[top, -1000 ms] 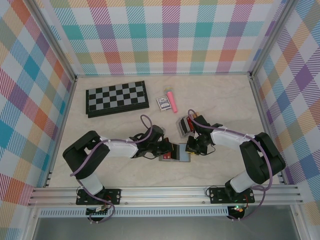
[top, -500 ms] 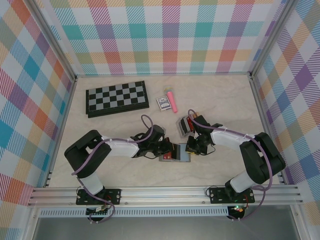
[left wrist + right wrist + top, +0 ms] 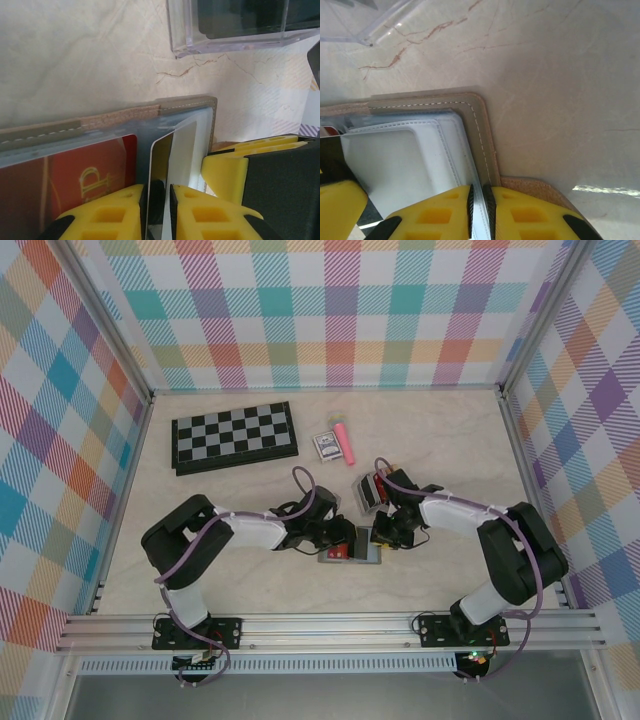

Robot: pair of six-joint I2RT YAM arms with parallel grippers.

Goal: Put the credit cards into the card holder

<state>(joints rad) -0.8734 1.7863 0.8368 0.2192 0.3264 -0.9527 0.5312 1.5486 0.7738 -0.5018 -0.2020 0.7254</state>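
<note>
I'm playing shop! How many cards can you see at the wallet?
2. A red card sits under the card holder's clear sleeve; a dark card stands between the fingers of the left end effector. More may hide in the clear rack.

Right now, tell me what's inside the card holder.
In the card holder: a red card under clear plastic, a dark card standing in the left claw. The white pocket by the right claw looks empty. Claws hide the rest.
</note>
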